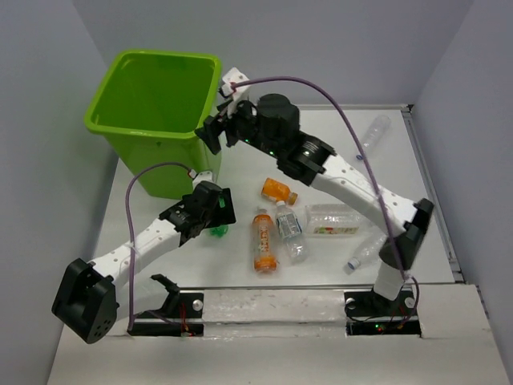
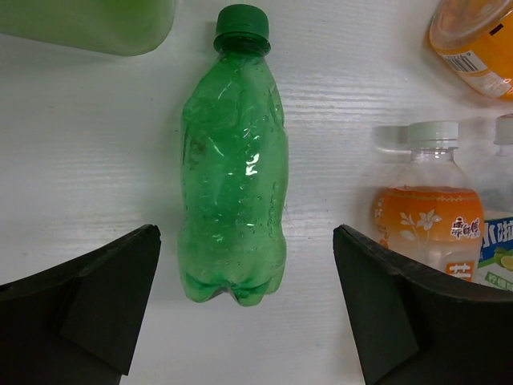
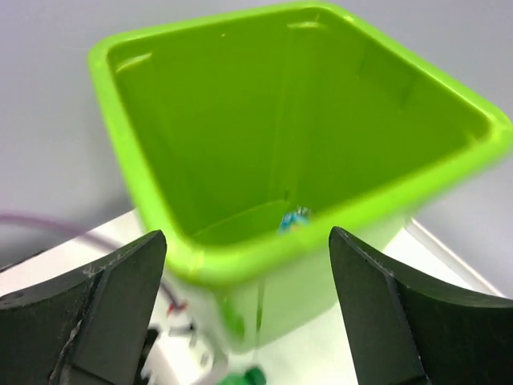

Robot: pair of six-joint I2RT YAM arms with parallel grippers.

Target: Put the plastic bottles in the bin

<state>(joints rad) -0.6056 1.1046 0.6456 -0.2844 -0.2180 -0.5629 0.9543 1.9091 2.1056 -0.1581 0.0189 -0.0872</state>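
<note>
My left jaws stand wide open, one on each side of the green bottle (image 2: 234,184), apart from it. The bottle lies flat on the desk (image 2: 96,144). Its long axis runs straight away from the wrist, square to the closing line, with the cap pointing toward the bin (image 2: 88,24). My right jaws are also apart with nothing between them, held at the bin's rim and looking in. A small bluish thing (image 3: 294,219) lies at the bottom, too blurred to name.

The risks, as I judge them: the green bottle looks thin and round, so a squeeze low on its body may squirt it out cap-first or crush it. The orange-labelled bottle (image 2: 429,220) lies just beside one jaw and could get shoved as I close or lift. The other bottles (image 1: 331,219) lie out on the desk, apart from the bin.
</note>
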